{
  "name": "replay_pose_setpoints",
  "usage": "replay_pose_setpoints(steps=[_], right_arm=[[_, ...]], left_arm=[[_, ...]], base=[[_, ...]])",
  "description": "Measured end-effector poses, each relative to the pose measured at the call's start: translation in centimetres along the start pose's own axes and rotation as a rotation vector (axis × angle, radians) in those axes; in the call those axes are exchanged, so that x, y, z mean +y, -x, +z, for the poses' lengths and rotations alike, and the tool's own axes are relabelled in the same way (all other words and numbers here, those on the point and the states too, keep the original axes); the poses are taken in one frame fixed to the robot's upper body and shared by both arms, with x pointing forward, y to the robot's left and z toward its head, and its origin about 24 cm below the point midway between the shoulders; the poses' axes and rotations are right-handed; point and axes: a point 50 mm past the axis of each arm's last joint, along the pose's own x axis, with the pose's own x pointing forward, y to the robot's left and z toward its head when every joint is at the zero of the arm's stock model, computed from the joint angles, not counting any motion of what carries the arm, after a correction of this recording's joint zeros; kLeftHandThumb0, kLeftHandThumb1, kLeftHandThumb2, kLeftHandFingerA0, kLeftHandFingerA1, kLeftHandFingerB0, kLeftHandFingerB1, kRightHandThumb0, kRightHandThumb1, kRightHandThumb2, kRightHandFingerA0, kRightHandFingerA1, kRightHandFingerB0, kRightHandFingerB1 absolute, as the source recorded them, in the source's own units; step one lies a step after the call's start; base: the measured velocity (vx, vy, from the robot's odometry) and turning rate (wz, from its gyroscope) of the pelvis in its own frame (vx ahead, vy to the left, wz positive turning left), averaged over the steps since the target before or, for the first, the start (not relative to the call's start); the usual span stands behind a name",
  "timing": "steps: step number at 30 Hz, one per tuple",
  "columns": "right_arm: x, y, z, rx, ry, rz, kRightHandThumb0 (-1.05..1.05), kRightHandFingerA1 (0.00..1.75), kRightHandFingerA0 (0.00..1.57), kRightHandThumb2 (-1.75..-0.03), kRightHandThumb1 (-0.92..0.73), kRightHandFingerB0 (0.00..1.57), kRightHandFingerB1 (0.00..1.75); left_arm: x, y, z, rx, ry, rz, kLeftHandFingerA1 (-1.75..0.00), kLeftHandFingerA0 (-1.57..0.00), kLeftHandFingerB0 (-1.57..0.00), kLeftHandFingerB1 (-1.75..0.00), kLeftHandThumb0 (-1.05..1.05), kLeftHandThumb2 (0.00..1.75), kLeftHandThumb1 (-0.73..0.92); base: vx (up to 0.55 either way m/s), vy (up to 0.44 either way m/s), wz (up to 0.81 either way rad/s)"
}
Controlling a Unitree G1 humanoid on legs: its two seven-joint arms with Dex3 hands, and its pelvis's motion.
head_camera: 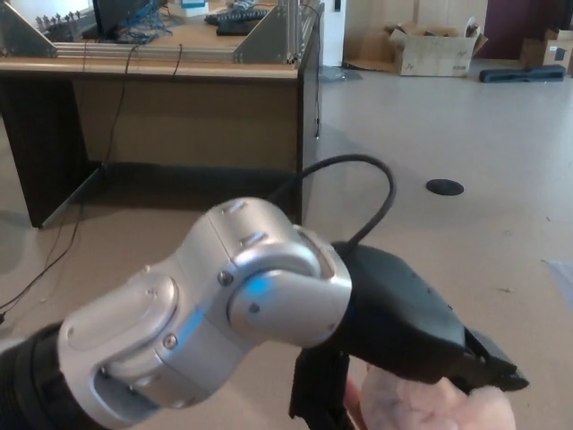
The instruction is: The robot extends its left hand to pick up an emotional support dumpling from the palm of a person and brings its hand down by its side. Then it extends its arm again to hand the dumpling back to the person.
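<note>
My left arm reaches in from the lower left, its silver wrist joint filling the foreground. My black left hand points to the lower right, with a black cable looping above it. Directly beneath the hand, at the bottom edge, lies a pale, soft, pinkish-white mass. The hand rests on or over it. Whether that mass is the dumpling, the person's palm, or both, I cannot tell. Most of it is hidden by the hand and cut off by the frame. My right hand does not show.
A wooden desk with metal brackets and cables stands at the back left. Beige floor stretches to the right, with a round black floor plate. Cardboard boxes sit against the far wall.
</note>
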Motion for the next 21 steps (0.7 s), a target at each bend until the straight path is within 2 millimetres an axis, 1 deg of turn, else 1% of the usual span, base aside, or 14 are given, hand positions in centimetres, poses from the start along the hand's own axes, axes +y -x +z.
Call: replay_pose_setpoints(steps=[1,2,3,4,8,9,11,12,13,14,16,17,21], right_arm=[[0.0,0.0,0.0,-0.002,0.015,0.005,-0.51,0.48,0.64,-0.63,-0.74,0.57,0.4],[0.1,0.0,0.1,-0.006,0.041,0.013,-0.51,0.48,0.64,-0.63,-0.74,0.57,0.4],[0.1,-0.1,0.2,-0.008,0.062,0.018,-0.51,0.48,0.64,-0.63,-0.74,0.57,0.4],[0.2,-0.1,0.2,-0.012,0.092,0.025,-0.51,0.48,0.64,-0.63,-0.74,0.57,0.4],[0.5,-0.1,0.3,-0.012,0.131,0.036,-0.51,0.48,0.64,-0.63,-0.74,0.57,0.4],[0.6,-0.1,0.3,-0.012,0.137,0.039,-0.51,0.48,0.64,-0.63,-0.74,0.57,0.4],[0.6,-0.1,0.3,-0.011,0.145,0.041,-0.51,0.48,0.64,-0.63,-0.74,0.57,0.4],[0.7,-0.1,0.3,-0.01,0.147,0.042,-0.51,0.48,0.64,-0.63,-0.74,0.57,0.4],[0.7,-0.1,0.3,-0.01,0.15,0.043,-0.51,0.48,0.64,-0.63,-0.74,0.57,0.4],[0.7,-0.1,0.2,-0.01,0.155,0.045,-0.51,0.48,0.64,-0.63,-0.74,0.57,0.4],[0.8,-0.1,0.2,-0.009,0.163,0.048,-0.51,0.48,0.64,-0.63,-0.74,0.57,0.4],[0.8,-0.1,0.2,-0.008,0.165,0.049,-0.33,0.75,0.74,-0.85,-0.49,0.57,0.63],[0.7,0.0,0.3,-0.016,0.158,0.041,-0.33,0.75,0.74,-0.85,-0.49,0.57,0.63]], left_arm=[[-0.1,-0.1,0.0,-0.002,0.004,0.007,-0.44,-0.21,-0.05,-0.3,-0.83,0.79,0.35],[-0.4,-0.3,0.0,-0.006,0.011,0.022,-0.47,-0.47,-0.22,-0.33,-1.03,0.82,0.35],[-0.6,-0.5,-0.1,-0.011,0.02,0.036,-0.47,-0.47,-0.22,-0.33,-1.03,0.82,0.35],[-0.9,-0.7,-0.1,-0.015,0.028,0.057,-0.47,-0.57,-0.24,-0.35,-1.05,0.62,0.47],[-1.4,-1.4,-0.5,-0.019,0.039,0.13,-0.47,-0.57,-0.24,-0.35,-1.05,0.62,0.47],[-1.5,-1.5,-0.7,-0.015,0.036,0.152,-0.46,-0.64,-0.28,-0.38,-1.05,0.66,0.49],[-1.6,-1.6,-0.9,-0.012,0.032,0.181,-0.46,-0.64,-0.28,-0.38,-1.05,0.66,0.49],[-1.7,-1.7,-0.9,-0.012,0.031,0.189,-0.48,-0.67,-0.34,-0.38,-1.05,0.65,0.46],[-1.7,-1.7,-1.0,-0.01,0.028,0.202,-0.48,-0.67,-0.34,-0.38,-1.05,0.65,0.46],[-1.8,-1.8,-1.1,-0.01,0.026,0.218,-0.49,-0.69,-0.38,-0.38,-1.05,0.64,0.44],[-2.0,-1.9,-1.4,-0.01,0.026,0.256,-0.49,-0.69,-0.38,-0.38,-1.05,0.64,0.44],[-2.1,-2.0,-1.5,-0.011,0.025,0.267,-1.6,-0.94,-0.92,-0.58,-0.42,0.59,0.51],[-2.5,-2.2,-1.6,-0.022,0.022,0.34,-1.6,-0.94,-0.92,-0.58,-0.42,0.59,0.51]], base=[[0.0,0.0,0.0],[0.0,0.0,0.0],[0.0,0.0,0.0],[0.0,0.0,0.0],[0.0,0.0,0.0],[0.0,0.0,0.0],[0.0,0.0,0.0],[0.0,0.0,0.0],[0.0,0.0,0.0],[0.0,0.0,0.0],[0.0,0.0,0.0],[0.0,0.0,0.0],[0.0,0.0,0.0]])
